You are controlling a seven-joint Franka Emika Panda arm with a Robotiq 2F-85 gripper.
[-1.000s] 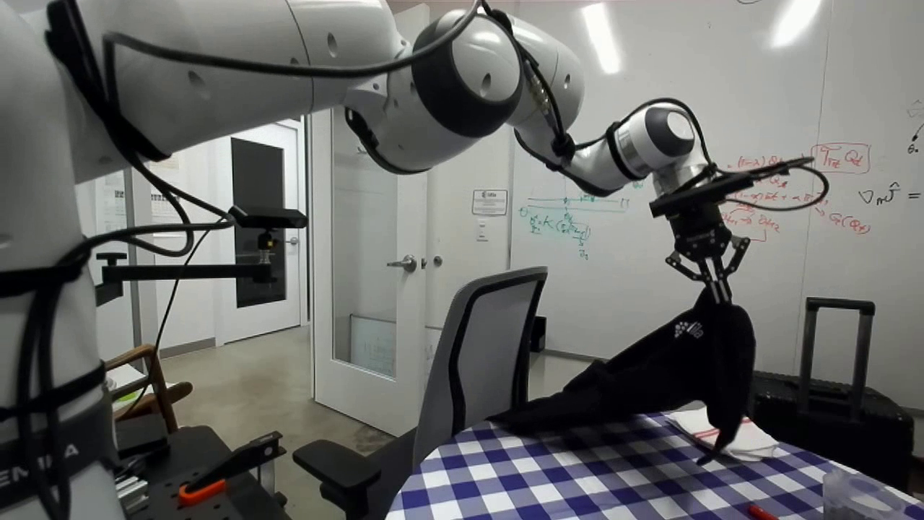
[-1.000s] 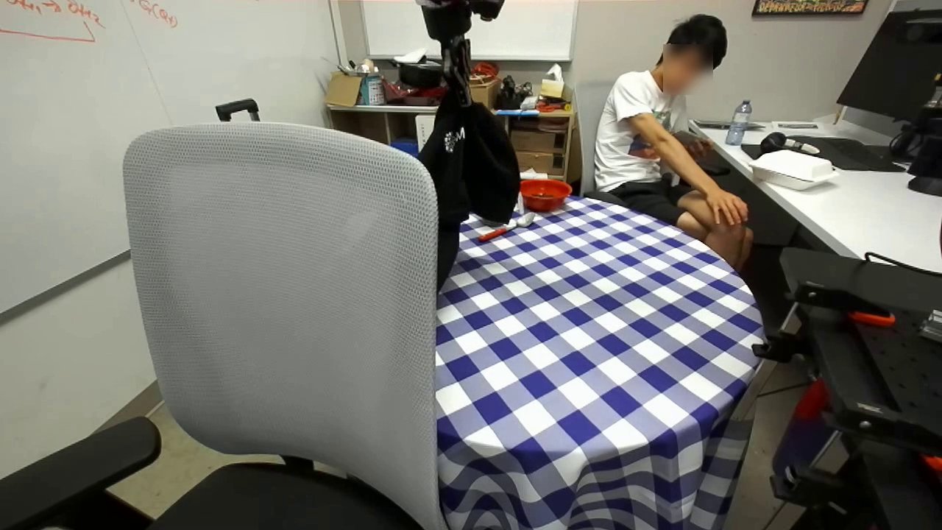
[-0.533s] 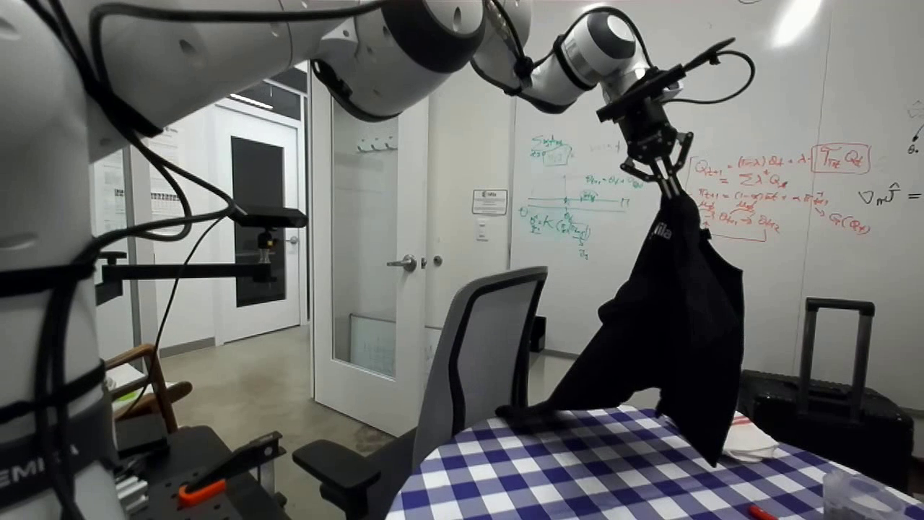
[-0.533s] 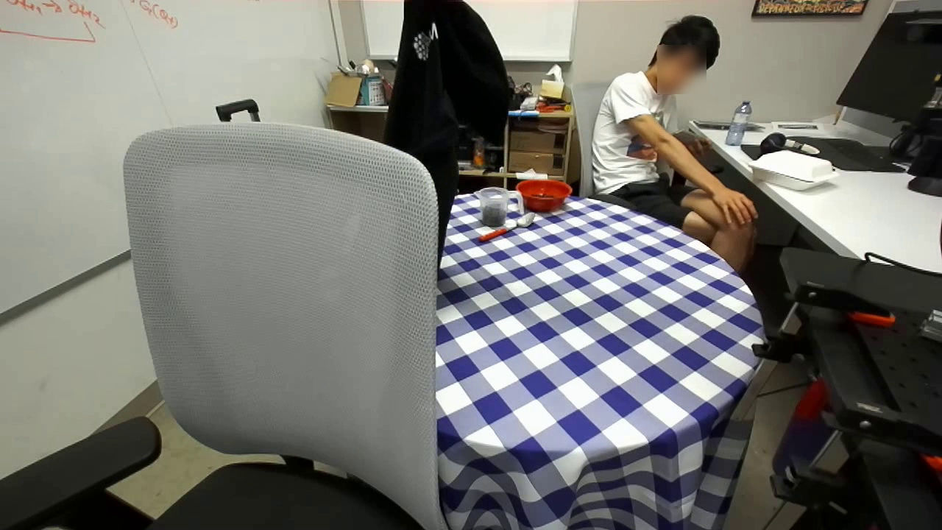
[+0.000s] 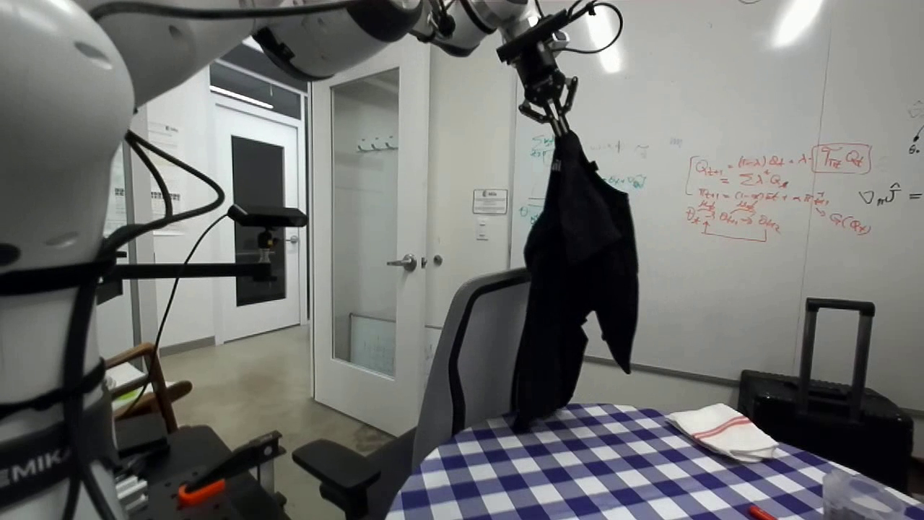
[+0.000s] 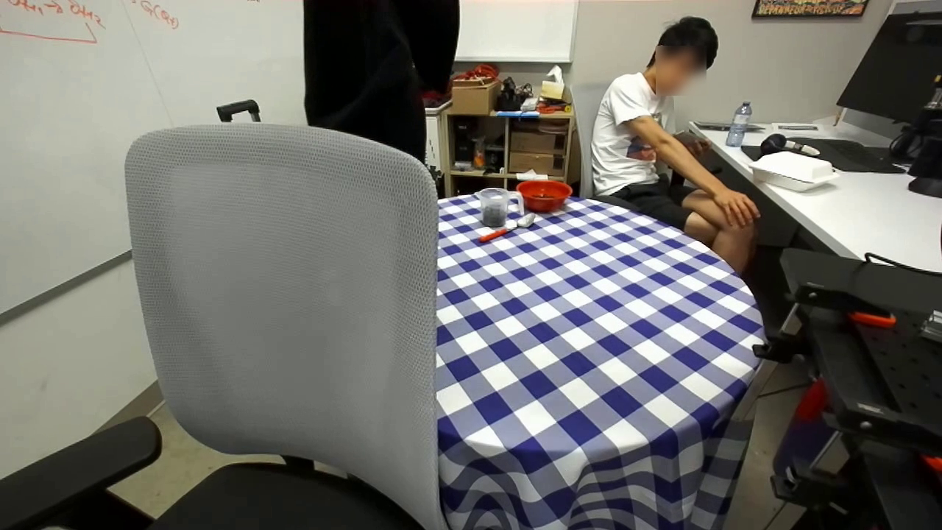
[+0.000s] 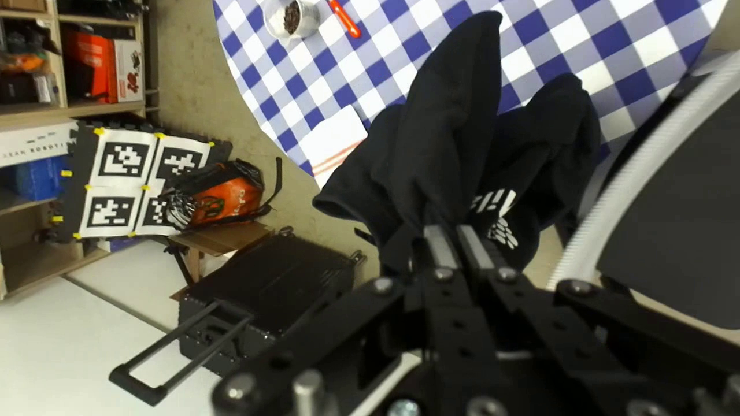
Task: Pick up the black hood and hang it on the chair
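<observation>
- Next to the chair (image 5: 485, 347), by the edge of the checked tabletop (image 5: 548, 469), we see the black hood (image 5: 577, 253) hanging in long folds; we cannot tell whether its lowest tip touches the tabletop.
- Above it, we find the hand (image 5: 560, 131) nearly closed, its two fingers (image 7: 441, 247) close together and pinching the hood's upper end, near the white marks (image 7: 502, 231).
- In an exterior view, the chair's backrest (image 6: 287, 294) hides the hood's lower part; we cannot tell whether hood and chair touch.
- On the tabletop we note a folded white cloth (image 5: 724, 433) with red stripes, a clear cup (image 6: 494, 203), a red-handled spoon (image 6: 506, 230) and a red bowl (image 6: 544, 205).
- Beyond, we see a black suitcase (image 5: 823, 437) and a seated person (image 6: 636, 140) in a white shirt.
</observation>
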